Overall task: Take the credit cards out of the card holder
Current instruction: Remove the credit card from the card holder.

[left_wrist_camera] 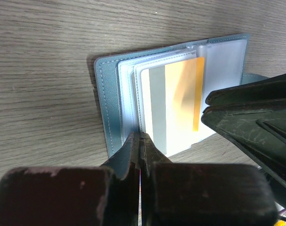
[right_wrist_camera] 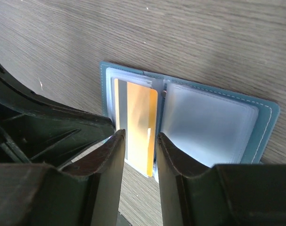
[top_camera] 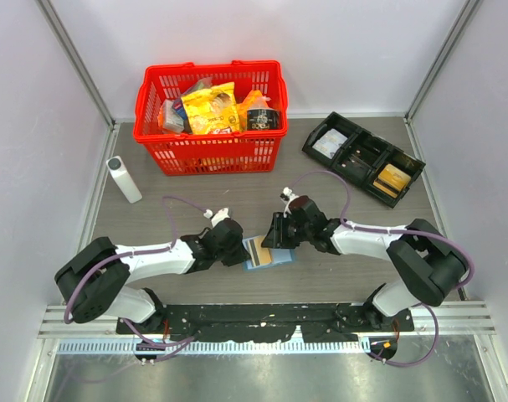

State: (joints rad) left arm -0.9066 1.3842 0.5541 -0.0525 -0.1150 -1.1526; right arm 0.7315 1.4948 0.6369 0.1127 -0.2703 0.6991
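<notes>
Between right gripper (right_wrist_camera: 139,141) fingers (right_wrist_camera: 110,160): nothing yet.

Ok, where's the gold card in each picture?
Top external: the credit card is just below the middle.
Left wrist: it fills the centre.
Right wrist: it is just left of centre.
Shared landmark: the open blue card holder under it.
</notes>
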